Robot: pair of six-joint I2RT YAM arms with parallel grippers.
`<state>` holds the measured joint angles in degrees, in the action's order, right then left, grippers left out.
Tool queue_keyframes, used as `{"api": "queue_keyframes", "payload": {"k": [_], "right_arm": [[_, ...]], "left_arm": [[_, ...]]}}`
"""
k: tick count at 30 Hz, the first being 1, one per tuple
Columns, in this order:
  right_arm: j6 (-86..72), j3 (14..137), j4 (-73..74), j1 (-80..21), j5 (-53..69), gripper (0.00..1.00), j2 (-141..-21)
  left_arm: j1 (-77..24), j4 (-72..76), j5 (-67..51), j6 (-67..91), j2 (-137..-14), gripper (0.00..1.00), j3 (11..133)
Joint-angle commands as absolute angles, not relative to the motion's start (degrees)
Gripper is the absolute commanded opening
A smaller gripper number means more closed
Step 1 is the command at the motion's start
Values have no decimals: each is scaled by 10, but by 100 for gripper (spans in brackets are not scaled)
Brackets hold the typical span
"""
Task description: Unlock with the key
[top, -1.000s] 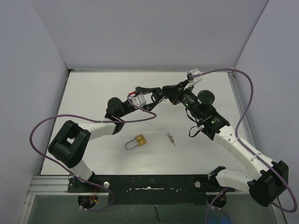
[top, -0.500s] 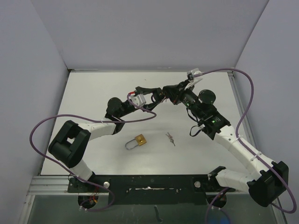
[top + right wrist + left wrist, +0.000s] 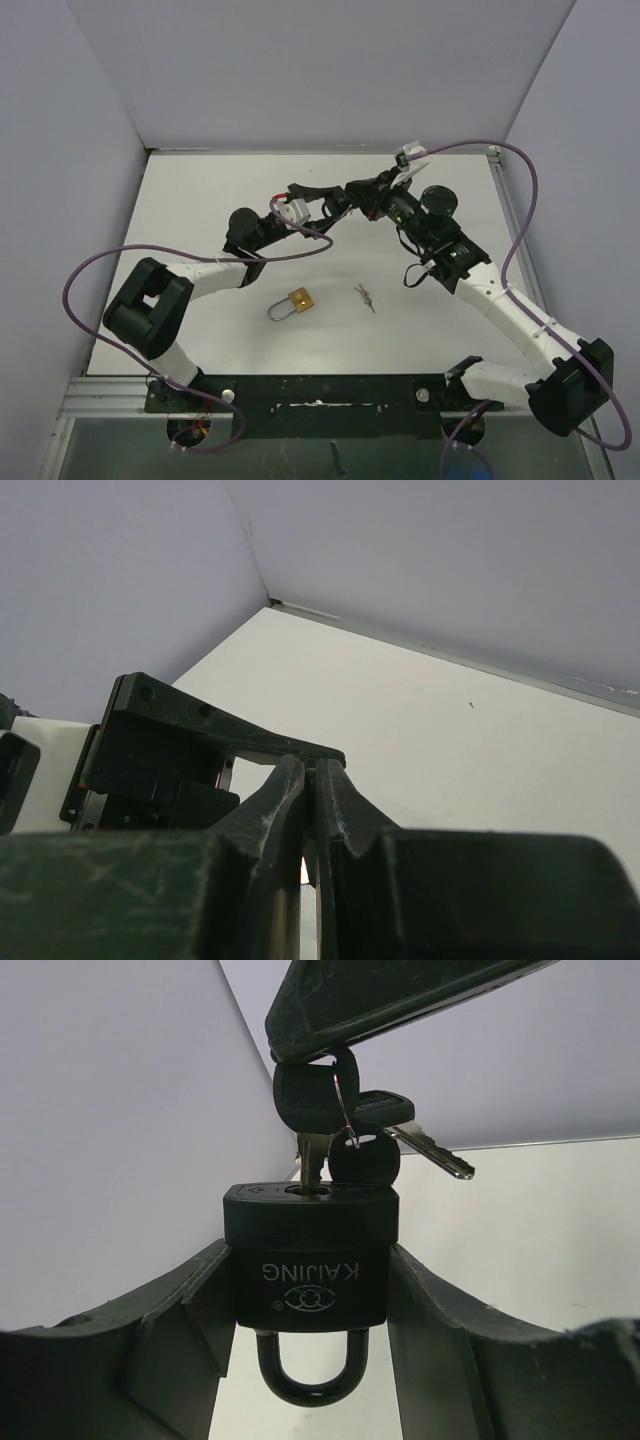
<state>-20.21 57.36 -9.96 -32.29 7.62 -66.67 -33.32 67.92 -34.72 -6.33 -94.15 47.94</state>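
Left wrist view puts the black padlock (image 3: 310, 1260) right in front of me, held up off the table (image 3: 200, 200). The left gripper (image 3: 310, 1285) is clamped on its two narrow sides. The shackle (image 3: 308, 1375) points back toward the camera and looks closed. The key (image 3: 312, 1165) sits in the keyhole on the far face. The right gripper (image 3: 352, 193) has its fingers pressed together on the key's black head. A ring of spare keys (image 3: 420, 1145) dangles beside it.

I judge the padlock to be dense, rigid and smooth-sided. It could twist in the grip once I put torque on the key, so a hold across the body that leaves keyhole and shackle free is the right one. The key is thin and stiff. I'd hold it flat by the head and turn it in line with the blade so it doesn't bend or bind. The spares are loose and may swing.

Compared with a second ago, both wrists have barely moved, still joined at the lock. The right arm's forearm and cable have shifted a little. Neither grip has changed. On the table the brass lock (image 3: 300, 300) and the loose keys (image 3: 365, 297) lie where they were.
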Motion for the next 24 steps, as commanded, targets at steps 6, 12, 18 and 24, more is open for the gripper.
{"api": "queue_keyframes", "payload": {"k": [6, 12, 18, 24], "right_arm": [[-223, 556, 39, -343, 157, 0, -703], [-224, 563, 35, -343, 159, 0, -710], [-221, 576, 69, -343, 126, 0, -723], [-228, 578, 85, -342, 119, 0, -729]], "left_arm": [[-337, 868, -206, -96, -885, 0, 557], [-336, 869, -186, -101, -892, 0, 569], [-333, 869, -216, -58, -898, 0, 581], [-333, 870, -206, -56, -895, 0, 575]]}}
